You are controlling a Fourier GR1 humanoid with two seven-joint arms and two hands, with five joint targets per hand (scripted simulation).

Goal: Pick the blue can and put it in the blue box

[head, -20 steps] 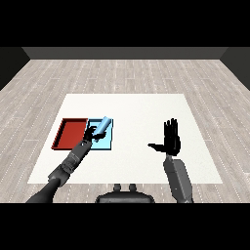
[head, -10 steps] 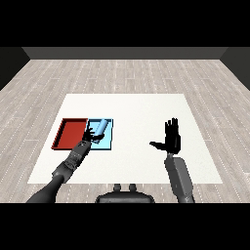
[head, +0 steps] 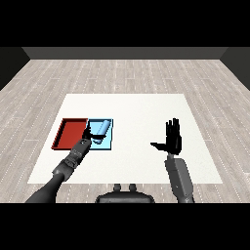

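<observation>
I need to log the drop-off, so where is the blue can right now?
In the head view, the blue can lies in the blue tray left of centre, beside the red tray, with the left hand at its near end.

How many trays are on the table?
2. The red tray lies on the left part of the table, and the light blue tray sits right beside it, holding the blue can.

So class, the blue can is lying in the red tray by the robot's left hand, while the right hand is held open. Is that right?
Not quite. The head view shows the blue can lying in the light blue tray, not the red tray. The rest stands: left hand beside it, right hand open.
</observation>
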